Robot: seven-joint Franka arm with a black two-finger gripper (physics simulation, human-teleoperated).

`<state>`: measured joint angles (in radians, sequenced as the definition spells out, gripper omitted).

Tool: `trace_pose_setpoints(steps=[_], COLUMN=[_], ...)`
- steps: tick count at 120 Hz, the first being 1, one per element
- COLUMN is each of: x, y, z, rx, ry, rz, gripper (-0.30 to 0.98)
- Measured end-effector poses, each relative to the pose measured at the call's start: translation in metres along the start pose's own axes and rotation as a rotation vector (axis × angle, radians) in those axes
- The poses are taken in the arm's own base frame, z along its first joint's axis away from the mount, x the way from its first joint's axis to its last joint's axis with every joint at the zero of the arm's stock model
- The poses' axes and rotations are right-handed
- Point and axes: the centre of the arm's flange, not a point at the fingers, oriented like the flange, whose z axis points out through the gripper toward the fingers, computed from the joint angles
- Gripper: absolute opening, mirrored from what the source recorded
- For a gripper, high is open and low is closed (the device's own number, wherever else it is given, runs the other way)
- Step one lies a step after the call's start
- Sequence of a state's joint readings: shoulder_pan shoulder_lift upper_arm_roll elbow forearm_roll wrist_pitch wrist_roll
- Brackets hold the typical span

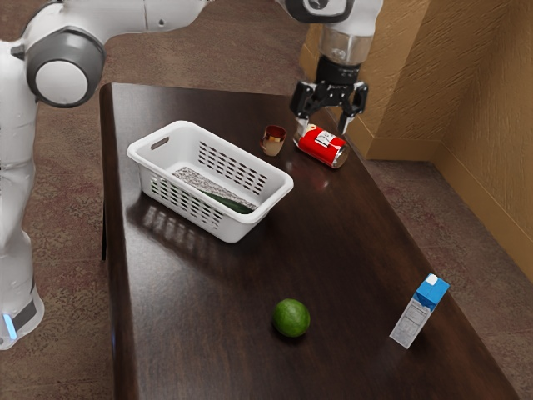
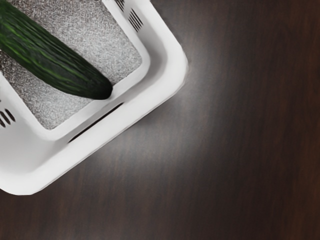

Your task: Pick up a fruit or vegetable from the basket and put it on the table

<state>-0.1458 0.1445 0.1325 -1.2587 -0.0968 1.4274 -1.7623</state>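
You have the pincer (image 1: 323, 128) wide open and empty, up above a dark, glossy wood tabletop (image 1: 350, 250) that catches soft reflections. Your cucumber (image 1: 225, 201) lies inside the white basket (image 1: 277, 192); a lime (image 1: 291, 318), carton (image 1: 418, 312), brown cup (image 1: 272, 142) and red can (image 1: 321, 145) sit outside it. Around you, the room has a mottled brown floor (image 1: 400, 187) and rough tan walls (image 1: 491, 142), one meeting the floor at a plain baseboard (image 1: 401, 149).

Glossy white robot arm (image 1: 154, 15) with rounded segments, dark grey ring (image 1: 93, 60) around a pale round joint cap (image 1: 61, 84), dark grey patch (image 1: 31, 312) and bright blue strip (image 1: 10, 325) low down, beige-grey wrist band (image 1: 344, 48), black collar (image 1: 337, 72), black angular two-fingered claw (image 1: 324, 128), pale fingertips (image 1: 346, 126)
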Motion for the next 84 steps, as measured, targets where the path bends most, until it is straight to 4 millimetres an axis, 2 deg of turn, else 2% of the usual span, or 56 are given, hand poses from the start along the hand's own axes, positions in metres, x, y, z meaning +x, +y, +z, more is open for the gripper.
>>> trace_pose_setpoints(steps=[17,34,48,57,64,70,78,84], x=[0.002,-0.004,-0.007,0.001,0.016,0.036,0.1,0.139], y=[-0.008,-0.043,-0.046,-0.044,-0.057,-0.083,-0.117,-0.13], z=[-0.014,-0.05,-0.044,-0.037,-0.039,-0.027,-0.018,-0.005], rx=[-0.018,-0.044,0.007,0.034,0.045,0.082,0.099,0.108], ry=[-0.008,-0.041,-0.078,-0.088,-0.098,-0.104,-0.125,-0.137], rz=[-0.121,-0.181,-0.185,-0.128,-0.072,-0.036,-0.071,-0.095], gripper=[0.69,0.69,0.69,0.69,0.69,0.69,0.69,0.69])
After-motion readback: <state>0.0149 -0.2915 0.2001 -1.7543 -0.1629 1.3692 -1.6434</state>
